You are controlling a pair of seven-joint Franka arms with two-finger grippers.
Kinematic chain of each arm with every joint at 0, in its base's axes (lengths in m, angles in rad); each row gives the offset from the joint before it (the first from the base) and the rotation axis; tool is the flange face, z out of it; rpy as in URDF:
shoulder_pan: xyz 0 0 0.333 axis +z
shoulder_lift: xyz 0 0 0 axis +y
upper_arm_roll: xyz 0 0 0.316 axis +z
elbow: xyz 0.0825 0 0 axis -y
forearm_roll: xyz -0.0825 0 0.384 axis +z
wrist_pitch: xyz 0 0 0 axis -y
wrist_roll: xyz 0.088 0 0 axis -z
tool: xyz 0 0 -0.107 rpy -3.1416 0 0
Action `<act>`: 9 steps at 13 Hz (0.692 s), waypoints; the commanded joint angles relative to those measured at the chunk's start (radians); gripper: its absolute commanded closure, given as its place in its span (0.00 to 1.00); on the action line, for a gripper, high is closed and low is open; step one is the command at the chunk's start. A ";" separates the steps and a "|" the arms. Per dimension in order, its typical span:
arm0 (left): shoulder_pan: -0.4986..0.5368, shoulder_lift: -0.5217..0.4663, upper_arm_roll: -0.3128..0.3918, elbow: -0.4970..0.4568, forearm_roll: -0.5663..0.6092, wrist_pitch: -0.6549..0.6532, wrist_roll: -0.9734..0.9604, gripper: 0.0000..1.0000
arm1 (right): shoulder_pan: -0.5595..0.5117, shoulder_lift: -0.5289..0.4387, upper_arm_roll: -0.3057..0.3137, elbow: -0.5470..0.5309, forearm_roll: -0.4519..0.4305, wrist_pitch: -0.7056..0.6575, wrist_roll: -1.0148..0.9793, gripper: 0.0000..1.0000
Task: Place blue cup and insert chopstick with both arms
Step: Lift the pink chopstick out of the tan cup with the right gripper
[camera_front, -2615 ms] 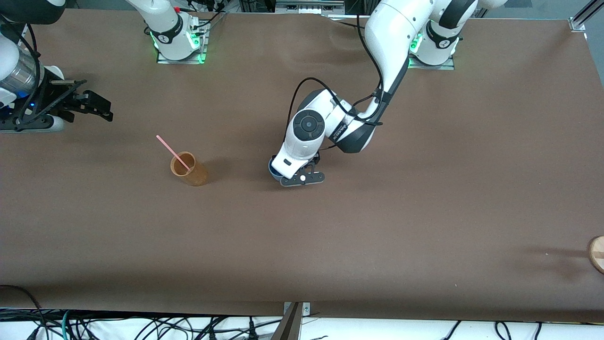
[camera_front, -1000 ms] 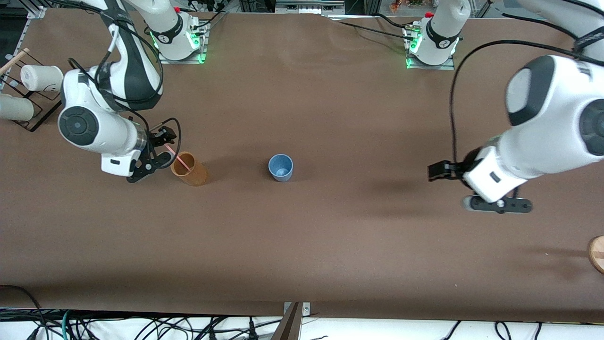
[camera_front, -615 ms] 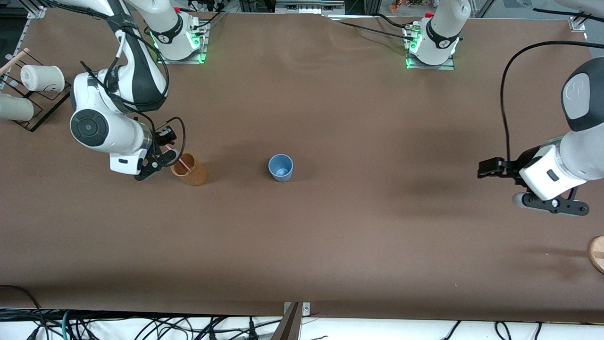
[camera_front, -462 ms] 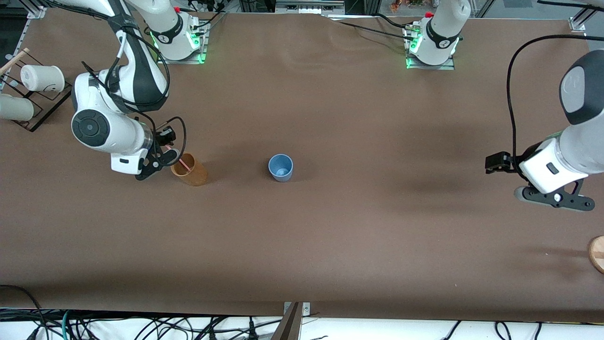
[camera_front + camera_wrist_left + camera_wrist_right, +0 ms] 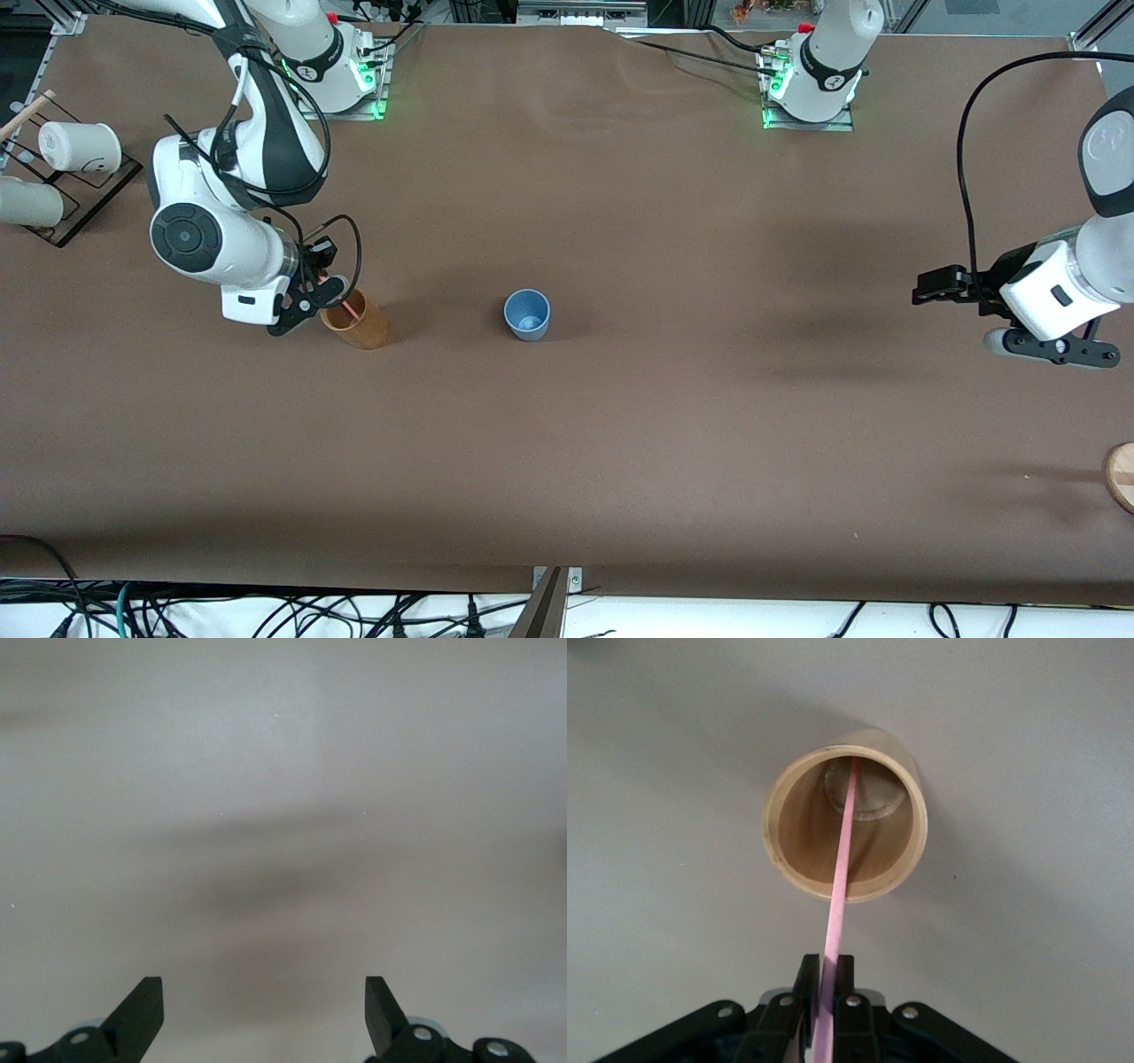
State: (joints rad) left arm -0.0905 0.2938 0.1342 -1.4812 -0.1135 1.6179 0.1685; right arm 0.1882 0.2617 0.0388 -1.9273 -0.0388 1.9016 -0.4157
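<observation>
The blue cup (image 5: 527,315) stands upright and empty near the middle of the table. The pink chopstick (image 5: 350,308) leans in the tan-brown cup (image 5: 355,319), which stands beside the blue cup toward the right arm's end. My right gripper (image 5: 326,285) is over the brown cup's rim and shut on the chopstick's upper end. In the right wrist view the chopstick (image 5: 842,877) runs from my right gripper (image 5: 829,979) down into the brown cup (image 5: 845,824). My left gripper (image 5: 939,288) is open and empty over the table's left-arm end; the left wrist view shows it (image 5: 263,1014) over bare table.
A black wire rack (image 5: 84,199) with white cups (image 5: 78,146) stands at the right arm's end. A round wooden piece (image 5: 1121,476) shows at the table's left-arm edge, nearer the front camera.
My left arm let go of the blue cup and withdrew to its end of the table. My right arm came in and closed on the chopstick in the brown cup.
</observation>
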 commanded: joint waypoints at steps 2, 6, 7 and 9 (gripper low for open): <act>-0.014 -0.079 -0.010 -0.086 0.001 0.031 0.022 0.00 | 0.010 -0.015 0.003 -0.013 -0.030 0.002 -0.014 1.00; -0.034 -0.088 -0.010 -0.126 0.000 0.033 0.019 0.00 | 0.014 -0.027 0.039 0.075 -0.032 -0.108 0.002 1.00; -0.044 -0.088 -0.010 -0.128 -0.002 0.033 0.019 0.00 | 0.014 -0.027 0.041 0.109 -0.032 -0.148 0.002 1.00; -0.064 -0.090 -0.010 -0.126 -0.002 0.030 0.020 0.00 | 0.016 -0.029 0.043 0.177 -0.032 -0.232 0.003 1.00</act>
State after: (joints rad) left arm -0.1345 0.2409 0.1211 -1.5683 -0.1134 1.6300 0.1695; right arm 0.2049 0.2403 0.0760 -1.8179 -0.0554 1.7515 -0.4162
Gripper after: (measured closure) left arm 0.000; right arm 0.916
